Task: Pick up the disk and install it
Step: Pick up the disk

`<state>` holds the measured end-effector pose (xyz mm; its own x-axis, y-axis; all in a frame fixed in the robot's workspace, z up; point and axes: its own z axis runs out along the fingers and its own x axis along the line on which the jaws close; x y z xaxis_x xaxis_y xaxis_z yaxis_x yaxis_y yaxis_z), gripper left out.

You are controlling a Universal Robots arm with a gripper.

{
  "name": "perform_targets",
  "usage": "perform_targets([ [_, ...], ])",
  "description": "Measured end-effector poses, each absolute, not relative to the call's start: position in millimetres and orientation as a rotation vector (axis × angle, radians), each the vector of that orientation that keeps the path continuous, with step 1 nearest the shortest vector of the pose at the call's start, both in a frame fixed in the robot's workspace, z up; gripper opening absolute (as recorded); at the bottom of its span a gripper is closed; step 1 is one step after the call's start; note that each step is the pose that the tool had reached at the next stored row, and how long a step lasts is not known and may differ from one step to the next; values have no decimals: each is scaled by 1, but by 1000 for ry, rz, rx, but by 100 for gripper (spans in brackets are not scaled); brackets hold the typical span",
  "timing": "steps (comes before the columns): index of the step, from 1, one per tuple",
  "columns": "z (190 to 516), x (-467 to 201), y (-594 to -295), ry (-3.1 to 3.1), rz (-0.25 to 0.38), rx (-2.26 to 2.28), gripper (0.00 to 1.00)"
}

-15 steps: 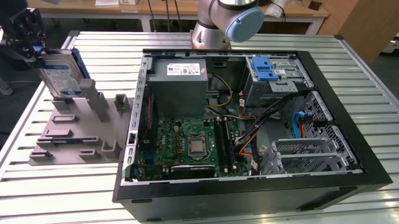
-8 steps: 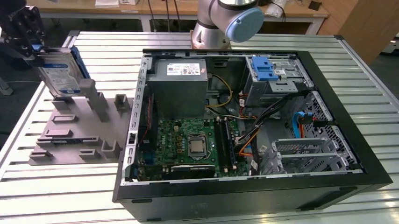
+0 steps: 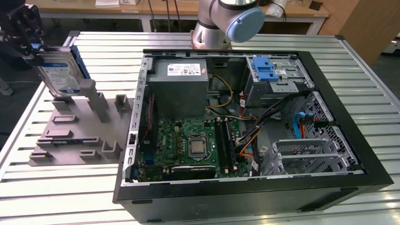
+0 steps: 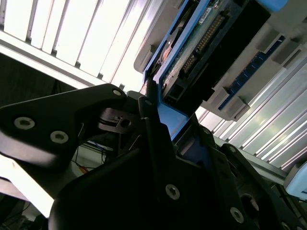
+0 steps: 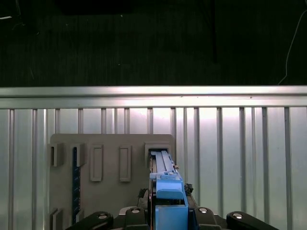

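Claw (image 3: 33, 46) clamps flat, blue-framed metal disk (image 3: 57, 75).

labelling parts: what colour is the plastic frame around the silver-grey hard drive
Blue. Plastic frame on the hard drive shows best in the first wrist view.

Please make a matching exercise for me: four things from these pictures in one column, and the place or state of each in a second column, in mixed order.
1. disk
2. power supply
3. motherboard
4. grey fixture plate

A. green board inside the computer case
B. flat on the table, at the exterior view's left of the case
C. upright, gripped by the end effector
D. grey box with white sticker

Pairs: 1-C, 2-D, 3-A, 4-B.
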<state>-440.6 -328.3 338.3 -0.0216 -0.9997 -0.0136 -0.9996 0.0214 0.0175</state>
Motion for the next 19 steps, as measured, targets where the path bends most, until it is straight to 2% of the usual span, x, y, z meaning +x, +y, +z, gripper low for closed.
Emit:
perform_targets([
  [19, 346, -441, -328, -2243, -34, 2196, 36],
])
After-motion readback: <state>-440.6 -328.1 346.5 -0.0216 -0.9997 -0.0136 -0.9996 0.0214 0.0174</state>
